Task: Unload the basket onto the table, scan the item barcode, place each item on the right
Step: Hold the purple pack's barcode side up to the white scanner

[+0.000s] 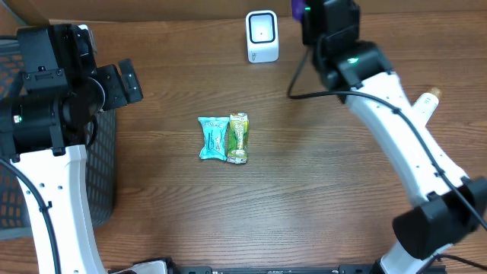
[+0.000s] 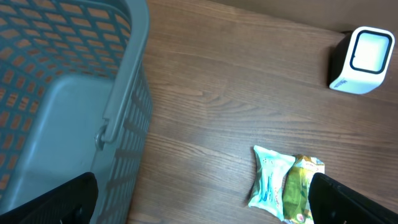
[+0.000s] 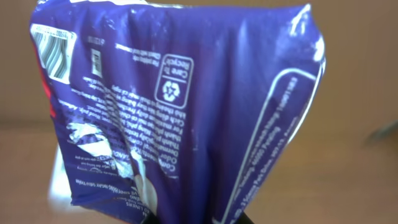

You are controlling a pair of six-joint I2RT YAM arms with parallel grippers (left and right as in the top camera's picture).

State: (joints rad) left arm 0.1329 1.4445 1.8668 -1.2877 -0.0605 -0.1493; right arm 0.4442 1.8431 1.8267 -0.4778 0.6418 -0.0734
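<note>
The grey basket [image 2: 124,93] sits at nine o'clock on the wooden table [image 1: 304,198], and nothing shows in the part of it that is in view. The left gripper [image 1: 122,84] hangs by it with its jaws spread wide and nothing between them.

At about one o'clock the right gripper [image 1: 323,23] is pinched on the lower edge of a purple packet [image 3: 186,106], holding it up off the table, just right of the white scanner [image 1: 262,36] at twelve o'clock. So the pick-up looks done, and the item is near the reader.

The scan itself I judge to be in hand, not finished. The packet's barcode [image 3: 53,53] lies at its upper left corner and faces the wrist camera. Whether it also faces the scanner's window is hard to tell, since the overhead view shows only a sliver of purple.

Near the table's centre, at roughly seven o'clock from the scanner, a blue packet [image 1: 213,138] and a green packet [image 1: 239,138] lie side by side, touching and untouched by either arm. They probably wait their turn.
</note>
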